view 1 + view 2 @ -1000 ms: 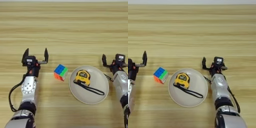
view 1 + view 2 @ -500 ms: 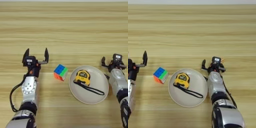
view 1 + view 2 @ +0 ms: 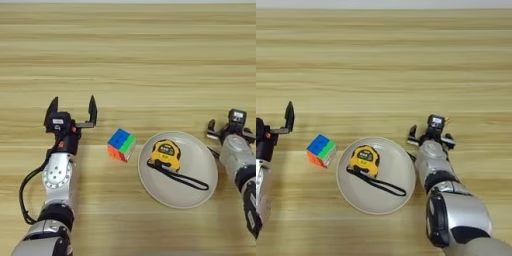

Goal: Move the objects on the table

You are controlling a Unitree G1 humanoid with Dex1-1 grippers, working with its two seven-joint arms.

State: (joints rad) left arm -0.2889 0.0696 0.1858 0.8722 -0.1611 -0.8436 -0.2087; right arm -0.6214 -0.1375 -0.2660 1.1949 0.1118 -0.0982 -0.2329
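Puzzle cube (image 3: 121, 144) sits on the desk (image 3: 130, 60), just beside the left rim of the off-white plate (image 3: 200, 190), apparently not touching it. Plate carries the yellow-and-black tape measure (image 3: 165, 153) with its dark strap trailing toward the right. My left tool (image 3: 72, 111) rests near the cube, on its left and slightly farther from me, fingers spread wide with nothing between them. My right tool (image 3: 431, 135) sits by the plate's right rim, the whole plate between it and the cube; its fingers stand wide open. No rod visible in either view. Judgement: left arm is clearly the nearer one; the cube lies to the right of the left tool and a little toward me, squarish, turned corner-on, no long axis to align with.
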